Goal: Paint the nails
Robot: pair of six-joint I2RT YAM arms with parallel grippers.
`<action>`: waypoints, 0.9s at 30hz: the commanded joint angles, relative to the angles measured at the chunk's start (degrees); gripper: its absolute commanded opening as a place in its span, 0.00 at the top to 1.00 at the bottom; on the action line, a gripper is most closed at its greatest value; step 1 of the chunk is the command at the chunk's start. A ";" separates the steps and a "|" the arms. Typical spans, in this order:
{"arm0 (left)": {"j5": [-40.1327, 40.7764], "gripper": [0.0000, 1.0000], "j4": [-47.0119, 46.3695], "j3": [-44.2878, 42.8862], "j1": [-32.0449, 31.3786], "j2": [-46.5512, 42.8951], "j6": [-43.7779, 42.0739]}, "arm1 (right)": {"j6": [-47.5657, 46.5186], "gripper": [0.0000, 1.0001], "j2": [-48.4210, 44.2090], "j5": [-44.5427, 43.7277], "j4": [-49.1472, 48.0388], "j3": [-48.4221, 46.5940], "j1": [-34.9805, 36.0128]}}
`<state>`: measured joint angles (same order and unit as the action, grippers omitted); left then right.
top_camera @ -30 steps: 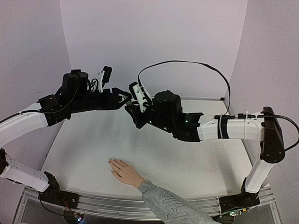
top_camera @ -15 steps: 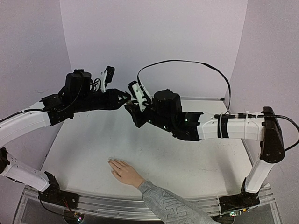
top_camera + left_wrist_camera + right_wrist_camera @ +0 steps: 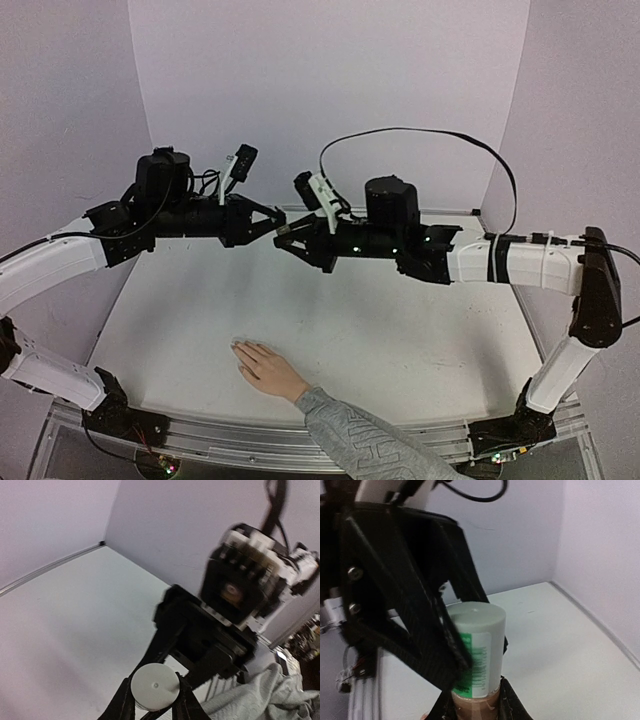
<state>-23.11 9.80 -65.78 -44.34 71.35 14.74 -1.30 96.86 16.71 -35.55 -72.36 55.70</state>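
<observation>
Both grippers meet in mid-air above the far part of the table. My right gripper (image 3: pixel 288 236) (image 3: pixel 474 703) is shut on the brownish lower body of a small white-and-green bottle (image 3: pixel 481 650). On the bottle's white cap (image 3: pixel 155 686) my left gripper (image 3: pixel 274 222) (image 3: pixel 155 690) is shut, its dark fingers (image 3: pixel 420 630) crossing the right wrist view. A light-skinned hand (image 3: pixel 266 370) with a grey patterned sleeve (image 3: pixel 360 442) lies flat near the front edge. The nails (image 3: pixel 240 350) are too small to make out.
The white table (image 3: pixel 420 340) is enclosed by pale walls at the back and on both sides. A black cable (image 3: pixel 400 132) loops above the right arm. A grey cloth (image 3: pixel 265 695) shows at the lower right of the left wrist view.
My left gripper has gone from open to shut on the bottle's cap. The right arm has swung up and to the right, now lying more level. The hand has stayed still.
</observation>
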 commanded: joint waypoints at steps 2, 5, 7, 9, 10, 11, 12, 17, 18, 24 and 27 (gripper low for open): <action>-28.29 0.97 -2.33 0.76 -1.85 0.14 -9.41 | 10.30 1.00 -5.71 51.14 -19.22 0.34 -2.41; -31.39 0.98 -2.33 -0.81 -1.44 1.15 -11.00 | 11.45 1.00 -6.60 51.07 -20.18 0.72 -2.43; -31.34 0.97 -2.33 -2.03 -1.01 1.94 -11.18 | 10.95 1.00 -7.46 48.10 -20.17 1.90 -2.90; -29.50 0.97 -2.34 -2.99 -0.33 2.24 -10.48 | 10.97 1.00 -7.88 45.47 -20.09 2.87 -3.76; -27.98 0.93 -2.38 -3.20 0.02 2.20 -9.65 | 10.90 1.00 -8.03 43.58 -20.06 3.43 -4.17; -25.37 0.86 -2.34 -3.50 0.37 1.82 -8.55 | 10.70 1.00 -8.27 40.85 -19.88 4.16 -4.56; -22.68 0.75 -2.33 -3.37 0.74 1.40 -7.21 | 10.13 1.00 -8.53 38.17 -19.61 4.96 -4.81; -12.40 0.29 -1.98 -1.44 2.07 -2.03 -1.91 | 4.32 1.00 -7.89 16.11 -11.33 5.13 -4.99; -11.14 0.24 -1.98 -0.97 2.06 -2.71 -1.13 | 3.95 1.00 -7.31 11.93 -9.99 4.59 -4.99; 1.56 0.12 -1.38 1.04 2.06 -5.64 7.13 | 4.38 1.00 -3.92 -10.76 -7.59 2.36 -3.22; 4.30 0.15 -1.36 1.12 2.01 -5.41 9.64 | 3.18 1.00 -1.97 -20.32 -6.70 0.60 -0.61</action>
<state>-26.89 9.54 -64.75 -42.33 67.40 18.72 3.97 93.08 14.41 -41.23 -67.29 51.77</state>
